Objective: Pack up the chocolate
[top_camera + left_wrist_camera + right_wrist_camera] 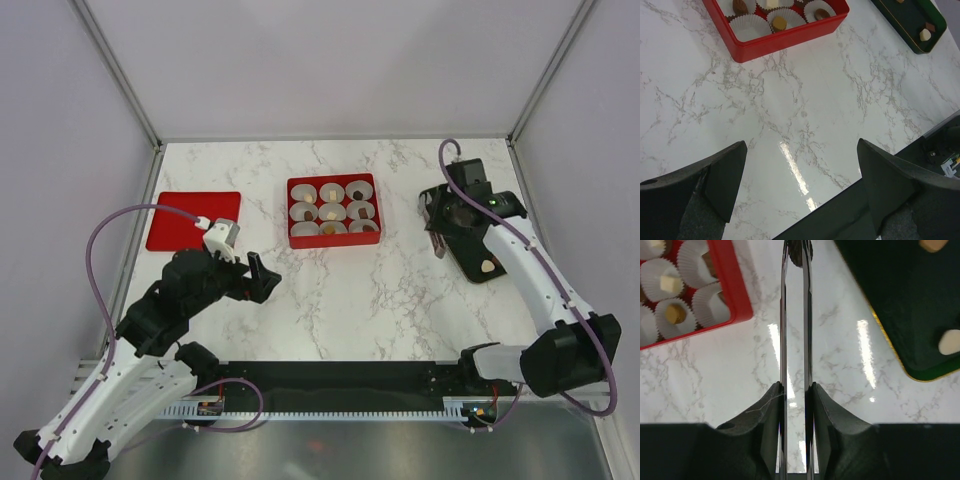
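Right wrist only: tweezers [795, 330], R hand [795, 388]

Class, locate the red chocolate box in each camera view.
Top external: red box mid-table, centre of picture.
Left wrist: red box at top edge, cut off.
Right wrist: red box in top-left corner, cut off.
Shared landmark: dark tray, right of the box in every view.
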